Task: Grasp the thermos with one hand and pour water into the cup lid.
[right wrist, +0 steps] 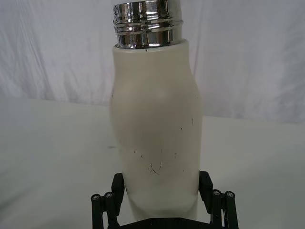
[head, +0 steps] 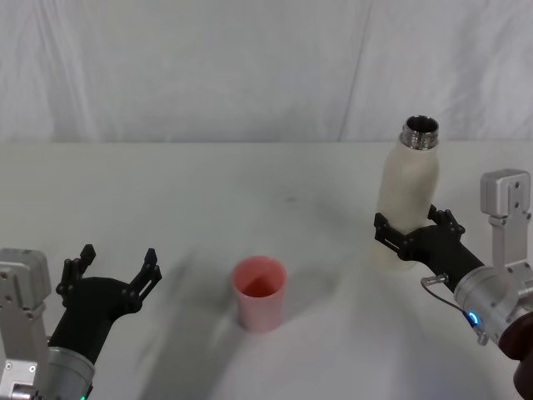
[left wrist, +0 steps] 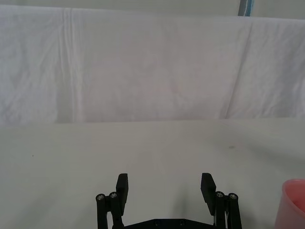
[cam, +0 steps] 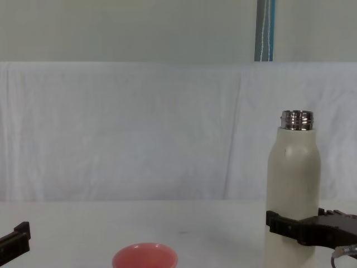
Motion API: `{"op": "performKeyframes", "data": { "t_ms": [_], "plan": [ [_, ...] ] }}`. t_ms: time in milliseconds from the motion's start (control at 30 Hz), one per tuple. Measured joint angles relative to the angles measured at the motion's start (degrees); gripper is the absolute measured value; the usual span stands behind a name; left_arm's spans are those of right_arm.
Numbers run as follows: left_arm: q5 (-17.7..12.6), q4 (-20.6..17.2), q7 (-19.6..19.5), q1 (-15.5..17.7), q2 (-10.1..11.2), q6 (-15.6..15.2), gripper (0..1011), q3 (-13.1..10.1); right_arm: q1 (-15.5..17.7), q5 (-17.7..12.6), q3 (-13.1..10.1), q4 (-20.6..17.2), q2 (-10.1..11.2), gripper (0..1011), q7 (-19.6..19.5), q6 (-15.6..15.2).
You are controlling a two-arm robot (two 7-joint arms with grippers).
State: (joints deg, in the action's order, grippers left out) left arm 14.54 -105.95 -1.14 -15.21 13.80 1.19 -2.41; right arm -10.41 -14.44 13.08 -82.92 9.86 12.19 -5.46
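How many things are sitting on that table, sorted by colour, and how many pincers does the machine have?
Cream-white: 1, the bottle
Pink: 1, the cup
Black pincers: 2, the left pincer open over bare table, the right pincer around the bottle's lower body
Total: 2 things on the table, 2 pincers

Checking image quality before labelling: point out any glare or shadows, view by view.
Right wrist view: bright reflections band the bottle's steel neck. Head view: soft grey shadows spread on the table beside the pink cup and left end effector.

The thermos (right wrist: 155, 133) has a matt, scuffed cream body and glossy steel neck, the cup lid (head: 259, 292) looks smooth pink plastic, the backdrop cloth (cam: 139, 128) creased white
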Motion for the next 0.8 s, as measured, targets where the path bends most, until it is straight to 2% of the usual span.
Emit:
{"op": "performKeyframes", "data": {
  "t_ms": [467, 800],
  "plan": [
    [0.0, 0.0, 0.0, 0.0, 0.0, 0.0, 1001, 0.0, -2.4, 0.0, 0.3, 3.4, -0.6, 1000, 0.4, 1.1],
    [0.0, 0.0, 0.0, 0.0, 0.0, 0.0, 1001, 0.0, -2.5, 0.0, 0.1, 3.7, -0.9, 1000, 0.1, 1.4]
  ]
}}
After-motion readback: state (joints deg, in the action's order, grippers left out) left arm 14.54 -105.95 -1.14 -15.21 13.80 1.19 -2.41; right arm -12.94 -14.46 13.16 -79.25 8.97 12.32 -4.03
